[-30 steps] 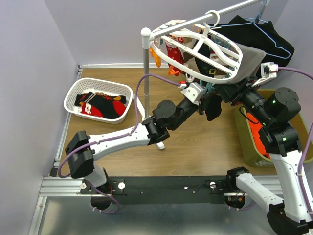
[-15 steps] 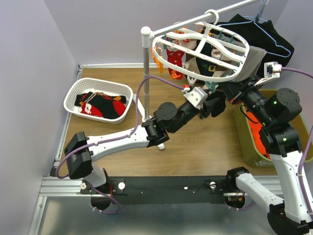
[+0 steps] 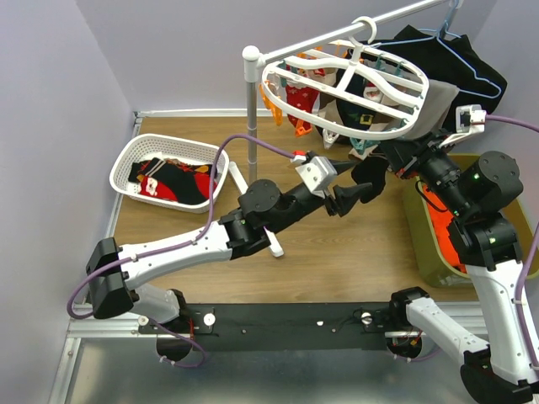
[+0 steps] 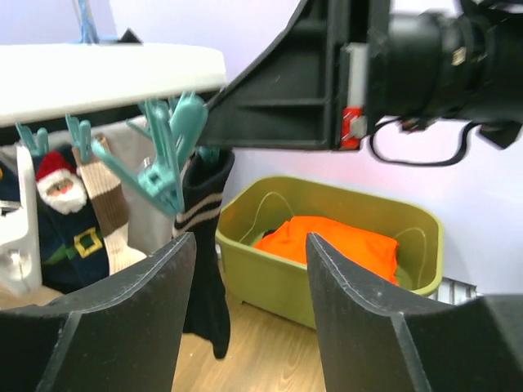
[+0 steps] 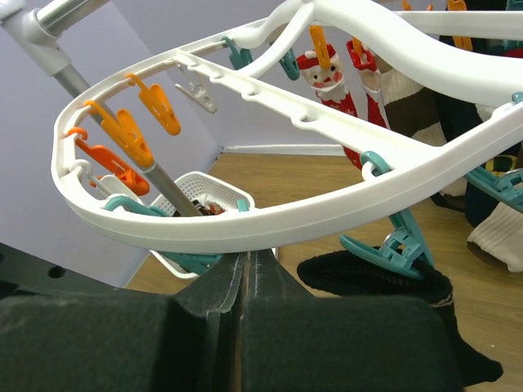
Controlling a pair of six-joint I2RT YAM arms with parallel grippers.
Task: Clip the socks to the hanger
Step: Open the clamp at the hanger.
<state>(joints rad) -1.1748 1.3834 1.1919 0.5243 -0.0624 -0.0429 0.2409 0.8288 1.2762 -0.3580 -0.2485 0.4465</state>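
1. Identify the step in hand: release after clipping one sock. Judge this from the black sock (image 3: 369, 178), hanging from a teal clip (image 5: 391, 249) on the near rim of the hanger (image 3: 414, 108) and free of both grippers.
2. Check the left gripper (image 3: 352, 196): fingers part open, the hung sock loose between them and not gripped in the wrist view.
3. Check the right gripper (image 5: 245, 282): fingers pressed together with no gap, nothing visibly pinched, just under the hanger rim near the same clip.
4. Locate the remaining socks (image 3: 173, 181): lying in the white basket (image 3: 126, 166) at the left of the table, well apart from the hanger.
5. Locate free clips: orange clips (image 5: 122, 135) at the pole end of the frame, plus an unoccupied teal clip (image 4: 162, 171) beside the hung sock.
6. Plan the next move, as a judgement only: swing the left gripper across to the basket, lower with fingers wide, pinch one sock near its cuff, and lift clear of the basket rim.
7. Expect to need the right gripper at a free clip: squeeze the clip levers apart, feed the cuff in, then let go.
8. Verify that the sock hangs on its own before withdrawing either gripper.
9. Leave the green bin (image 4: 278, 282) and its orange cloth (image 4: 335, 245) alone.
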